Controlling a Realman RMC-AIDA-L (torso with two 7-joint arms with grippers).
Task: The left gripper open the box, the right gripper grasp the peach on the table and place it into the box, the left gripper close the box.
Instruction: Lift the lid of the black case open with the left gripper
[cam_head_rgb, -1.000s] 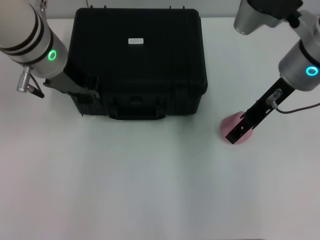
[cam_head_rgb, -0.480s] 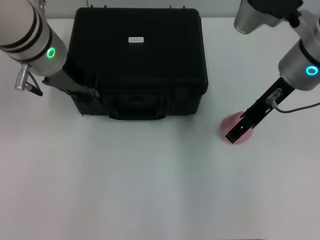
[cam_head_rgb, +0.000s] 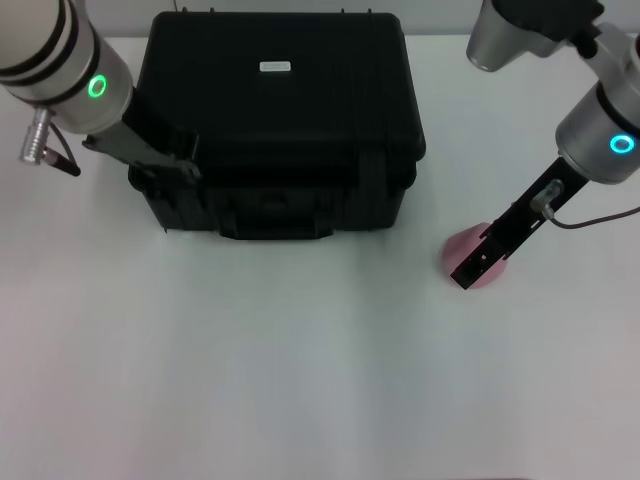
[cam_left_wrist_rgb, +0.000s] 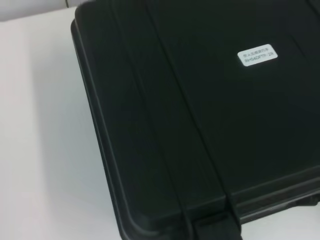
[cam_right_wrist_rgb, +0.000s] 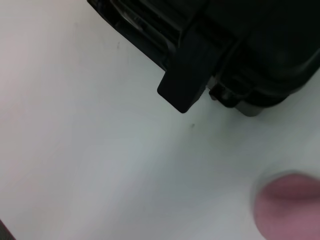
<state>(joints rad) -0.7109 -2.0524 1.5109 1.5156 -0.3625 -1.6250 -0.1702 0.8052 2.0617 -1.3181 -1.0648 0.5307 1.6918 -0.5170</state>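
1. The white surface (cam_head_rgb: 250, 360) carries the large black ribbed hard-plastic box (cam_head_rgb: 280, 120) at its far middle; the lid looks just lifted at the front.
2. The left gripper (cam_head_rgb: 160, 165), a black claw on the green-ringed arm, sits at the box's front-left corner under the lid edge; whether its jaws are open or closed, I cannot tell.
3. The right gripper (cam_head_rgb: 470, 268), slim and black, has its jaws on the small round pink peach (cam_head_rgb: 472, 258), right of the box; grip unconfirmed.

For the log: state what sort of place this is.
Probably a lab test bench: a bare white table, one black box, one peach, and two robot arms over them.
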